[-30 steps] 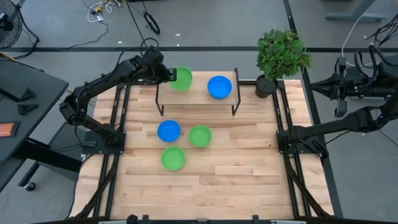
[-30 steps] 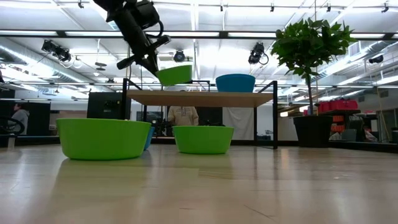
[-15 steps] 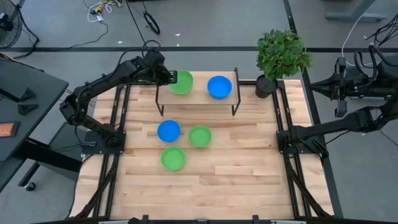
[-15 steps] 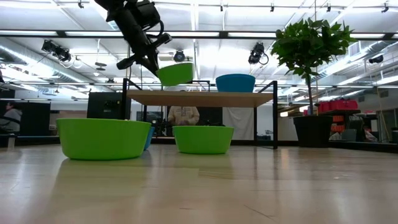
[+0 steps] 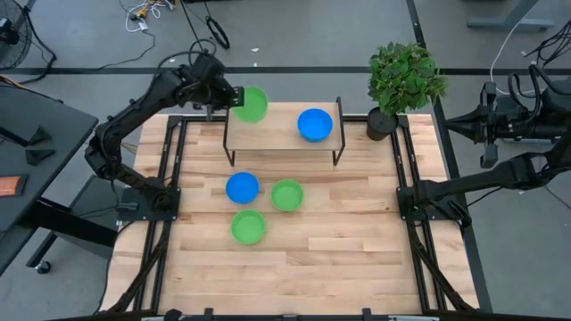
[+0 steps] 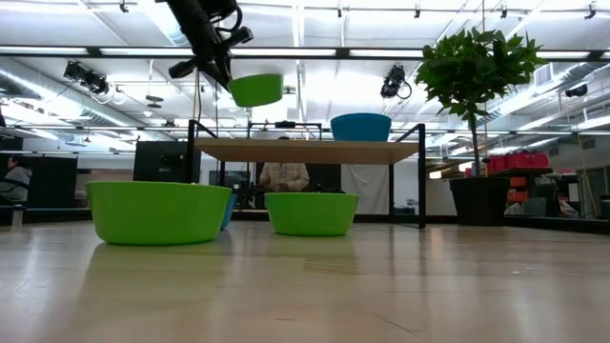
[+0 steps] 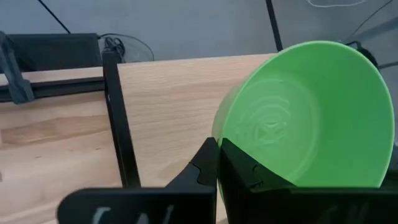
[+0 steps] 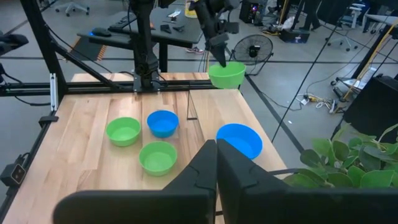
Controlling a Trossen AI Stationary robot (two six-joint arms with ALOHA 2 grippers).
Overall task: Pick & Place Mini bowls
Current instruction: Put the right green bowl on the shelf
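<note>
My left gripper (image 5: 230, 96) is shut on a bright green mini bowl (image 5: 251, 104), carried in the air over the left end of the small raised wooden shelf (image 5: 281, 135); the low view shows this bowl (image 6: 255, 90) well above the shelf top. One blue bowl (image 5: 314, 125) sits on the shelf. A blue bowl (image 5: 242, 187) and two green bowls (image 5: 286, 194) (image 5: 248, 226) rest on the table. My right gripper (image 8: 216, 163) is shut and waits beyond the table's right edge. My left gripper pinches the green bowl's rim (image 7: 219, 144) on its left side, between the two fingers. The fingers come from the table's left, slanting down. The bowl (image 6: 255, 90) is lifted clear of the shelf, mouth up and close to level.
A potted green plant (image 5: 403, 78) stands at the far right corner beside the shelf. The shelf's black legs (image 5: 231, 147) stand on the far half of the table. Bare wood lies on the near half (image 5: 303, 267). A person (image 6: 283, 176) shows in the room behind.
My left gripper has risen and drawn toward the table's far left corner, staying shut on the green bowl. The bowl, which hung just over the shelf top, now stands clearly higher and farther left.
</note>
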